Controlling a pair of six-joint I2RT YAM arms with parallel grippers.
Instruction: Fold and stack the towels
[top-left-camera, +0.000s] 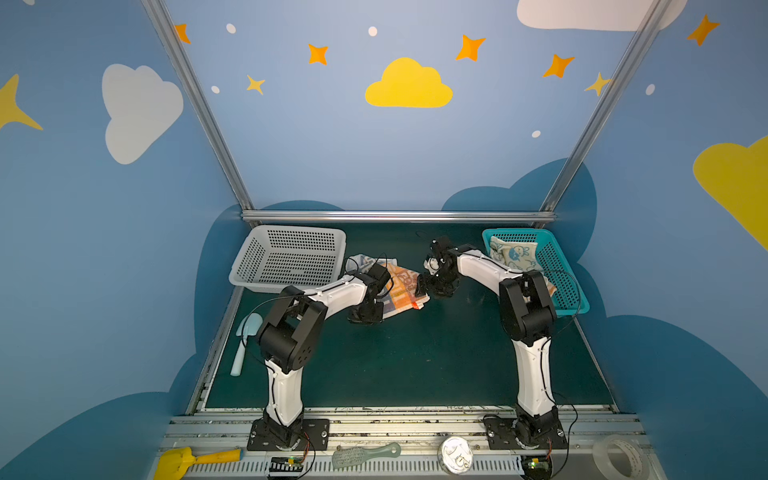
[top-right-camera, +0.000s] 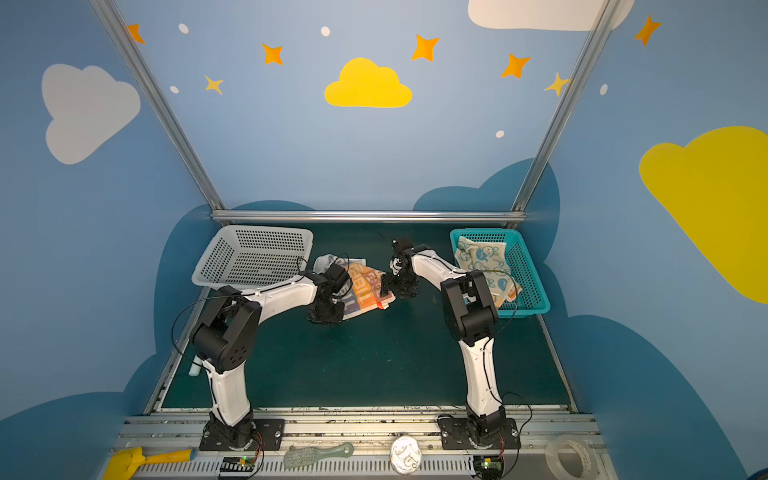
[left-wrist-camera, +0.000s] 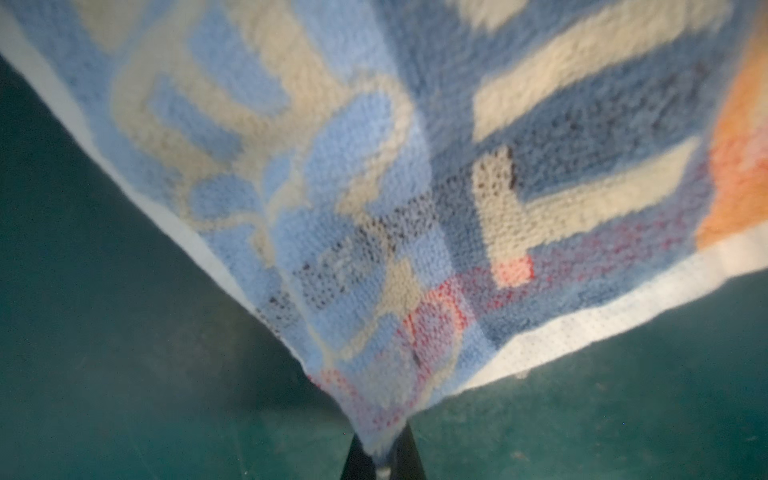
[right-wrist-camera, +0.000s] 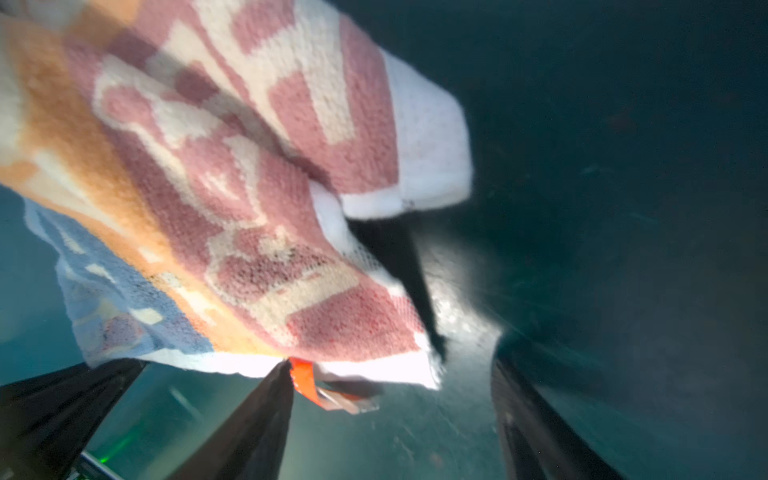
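Note:
A blue, orange and cream striped towel (top-left-camera: 401, 286) (top-right-camera: 365, 286) lies rumpled on the green table between my two grippers. My left gripper (top-left-camera: 365, 316) (left-wrist-camera: 382, 453) is shut on one corner of it, and the cloth (left-wrist-camera: 374, 166) rises away from the pinch. My right gripper (top-left-camera: 424, 286) (right-wrist-camera: 390, 374) stands open at the opposite edge of the towel (right-wrist-camera: 249, 208). One finger (right-wrist-camera: 266, 415) touches the orange tag (right-wrist-camera: 303, 374), and nothing is clamped. A cream towel with blue rabbits (top-left-camera: 513, 254) (top-right-camera: 484, 257) lies in the teal basket (top-left-camera: 577, 303). An orange cloth (top-right-camera: 510, 293) beside it is partly hidden by the right arm.
A white basket (top-left-camera: 249, 262) stands at the back left, close to the left arm. A pale blue scoop (top-left-camera: 245, 340) lies along the table's left edge. On the front rail are a yellow shovel (top-left-camera: 187, 459), a brush (top-left-camera: 365, 455), a round tin (top-left-camera: 455, 455) and a tape roll (top-left-camera: 619, 457).

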